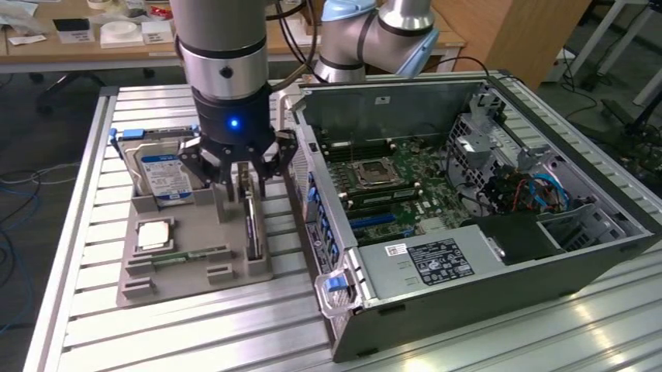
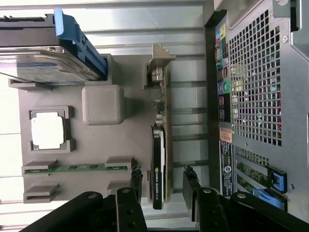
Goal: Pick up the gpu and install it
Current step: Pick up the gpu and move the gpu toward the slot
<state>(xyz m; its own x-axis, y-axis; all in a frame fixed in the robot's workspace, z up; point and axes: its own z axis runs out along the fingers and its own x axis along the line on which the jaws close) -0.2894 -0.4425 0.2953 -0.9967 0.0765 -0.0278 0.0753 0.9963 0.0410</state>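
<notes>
**Exterior view.** Gripper [image 1: 242, 186] hangs on the vertical arm over a grey parts holder [image 1: 207, 280], which sits on a slatted metal table [image 1: 155, 333]. Jaws are spread and point down, either side of the top edge of the gpu [image 1: 251, 231]. The gpu stands on edge in a slot along the holder's 3 o'clock side. Contact is hard to judge from here. Hard drive [image 1: 166, 177] with blue-white label stands at the holder's 11 o'clock corner. A processor [image 1: 155, 234] lies flat near its 9 o'clock edge, and a green memory stick [image 1: 191, 254] sits toward 6 o'clock. An open computer case [image 1: 517, 288] lies at 3 o'clock of the holder, just beside it, with its motherboard [image 1: 393, 182] exposed.

**Wrist view.** Two black fingers [image 2: 136, 181] straddle the end of the gpu [image 2: 158, 154] that carries the black cooler. A gap shows on each side, so the jaws are wide and grip nothing. The card is seated in its slot. Its silver bracket [image 2: 159, 60] is at the far end from the gripper, nearest the hard drive. The perforated rear panel [image 2: 256, 82] of the case runs alongside the card, apart from it.
</notes>
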